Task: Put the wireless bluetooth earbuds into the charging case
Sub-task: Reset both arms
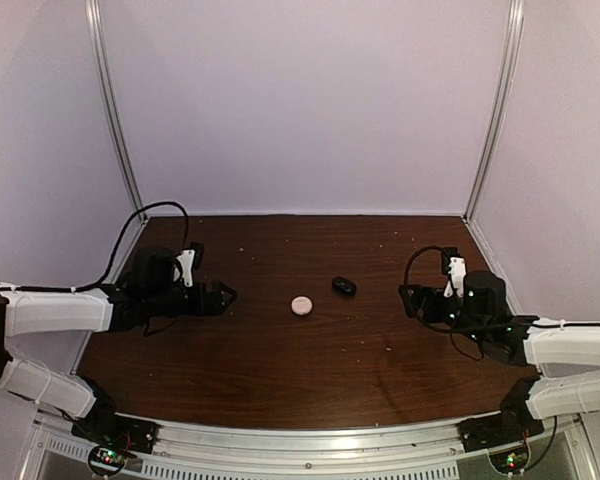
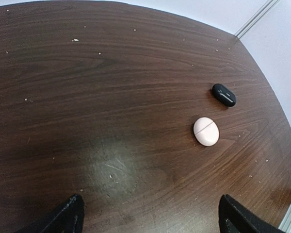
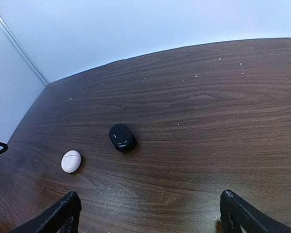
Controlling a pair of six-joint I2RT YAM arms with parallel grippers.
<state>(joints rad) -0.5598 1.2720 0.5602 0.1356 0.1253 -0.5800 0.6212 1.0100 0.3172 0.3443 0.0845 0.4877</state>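
A white oval charging case (image 1: 301, 305) lies shut on the dark wooden table, a seam across its lid (image 2: 206, 131) (image 3: 71, 161). A black charging case (image 1: 344, 286), also shut, lies just right of it and a little farther back (image 2: 224, 94) (image 3: 121, 137). No wireless bluetooth earbuds show in any view. My left gripper (image 1: 220, 296) (image 2: 153, 216) hovers left of the white case, open and holding nothing. My right gripper (image 1: 408, 298) (image 3: 150, 213) hovers right of the black case, open and holding nothing.
White walls enclose the table at the back and both sides, with metal posts (image 1: 115, 110) (image 1: 495, 110) in the far corners. A metal rail (image 1: 310, 440) runs along the near edge by the arm bases. Small pale crumbs dot the tabletop (image 2: 75, 40).
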